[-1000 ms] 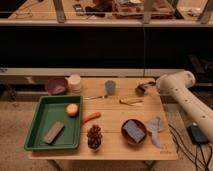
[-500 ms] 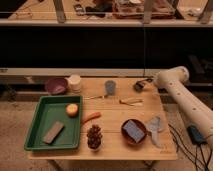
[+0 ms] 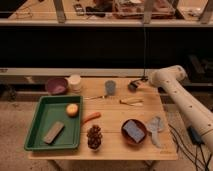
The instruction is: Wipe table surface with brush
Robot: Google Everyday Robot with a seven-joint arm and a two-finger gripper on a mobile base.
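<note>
A white robot arm (image 3: 187,102) reaches in from the right over a pale plank table (image 3: 112,142), its pincer (image 3: 139,83) at the far right corner, closed on the brush (image 3: 133,86). The small dark brush hangs above the table's back edge, just right of a grey cup (image 3: 110,87); its handle and long axis cannot be made out. Near it, towards the front, lies a pale yellow-handled utensil (image 3: 131,101). Along the back edge to the left stand a white jar (image 3: 75,82) and a purple bowl (image 3: 56,85). A green tray (image 3: 40,142) fills the left side, holding an orange fruit (image 3: 73,110) and a tan block (image 3: 53,132). A carrot (image 3: 91,117) and a pinecone (image 3: 94,136) lie mid-table, a brown bowl (image 3: 133,132) with a blue-grey item inside and a grey cloth (image 3: 155,126) at front right
</note>
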